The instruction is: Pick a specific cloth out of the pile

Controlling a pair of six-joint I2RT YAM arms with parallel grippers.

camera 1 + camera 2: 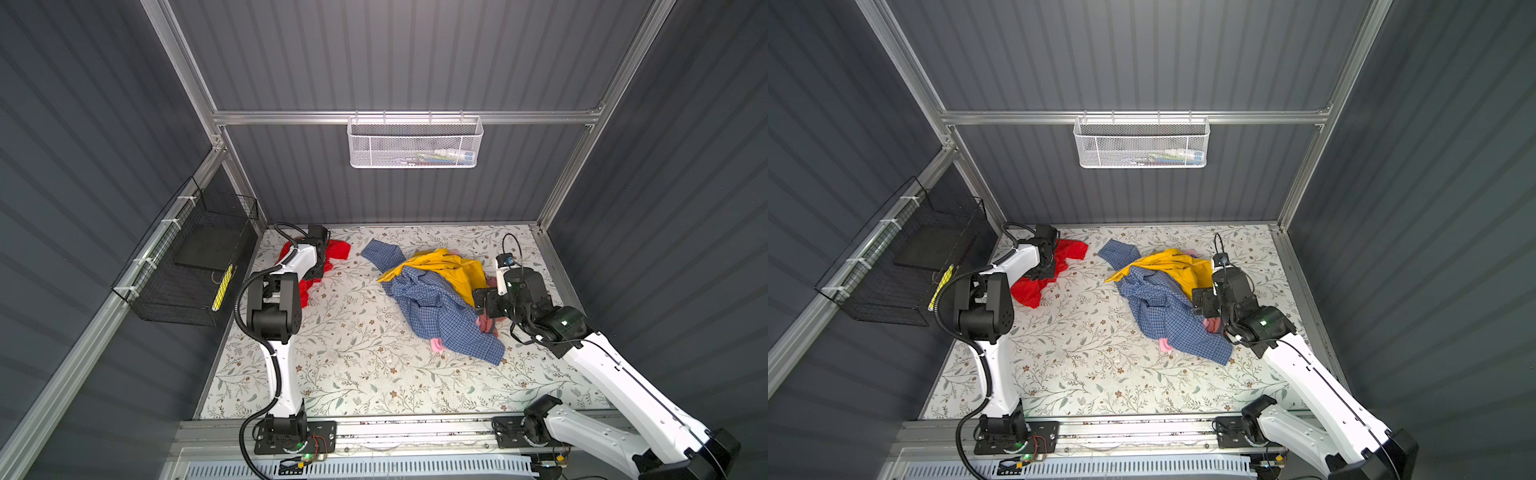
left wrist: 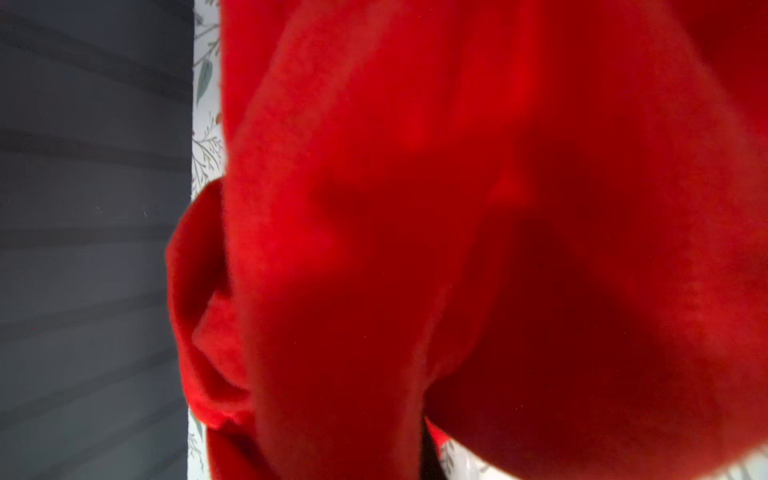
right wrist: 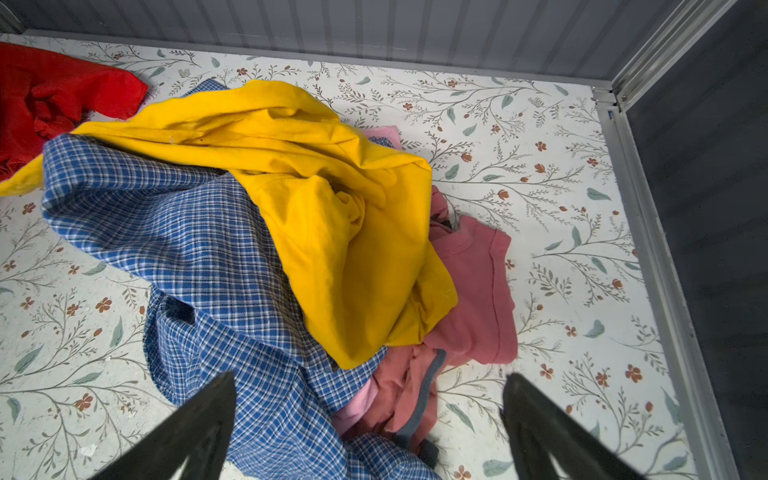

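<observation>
Bright red fuzzy matte cloth [image 1: 337, 250] at the far left of the floral-print table [image 1: 353, 374], well apart from the pile [image 1: 436, 299] of mixed garments, pinched in the shut jaws of the left gripper [image 1: 1045, 271]; right gripper [image 3: 369, 378] empty, jaws wide, over the pile's edge. Risks slipping free on a fast lift, in so narrow a pinch, or dragging by folds low on the table. Left wrist view: only the cloth [image 2: 415, 208] against the lens, jaws hidden; both top views: the gap to the pile; right wrist view: pink pieces [image 3: 473, 291] under the yellow shiny garment [image 3: 332, 208].
</observation>
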